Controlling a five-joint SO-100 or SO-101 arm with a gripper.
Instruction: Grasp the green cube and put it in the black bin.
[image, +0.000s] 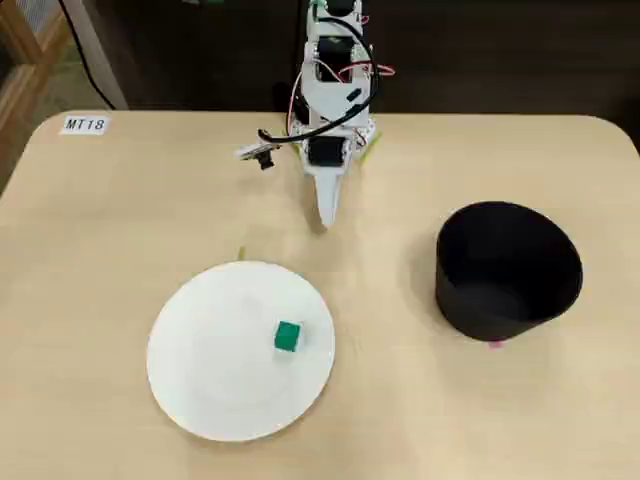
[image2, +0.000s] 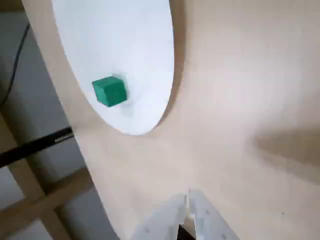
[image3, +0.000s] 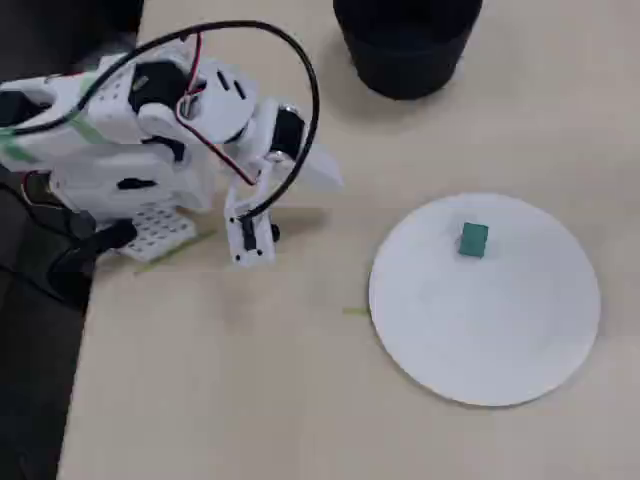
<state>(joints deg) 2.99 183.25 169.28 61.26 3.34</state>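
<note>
The green cube (image: 287, 336) lies on the white plate (image: 200, 390), lower centre of a fixed view. The black bin (image: 508, 270), at right, looks empty. A label (image: 84, 125) upper left reads "MT18". The gripper (image2: 188, 199) has its fingers pressed together, holding nothing.

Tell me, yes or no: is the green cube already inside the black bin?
No. In a fixed view the green cube sits on the white plate, well apart from the black bin.
</note>
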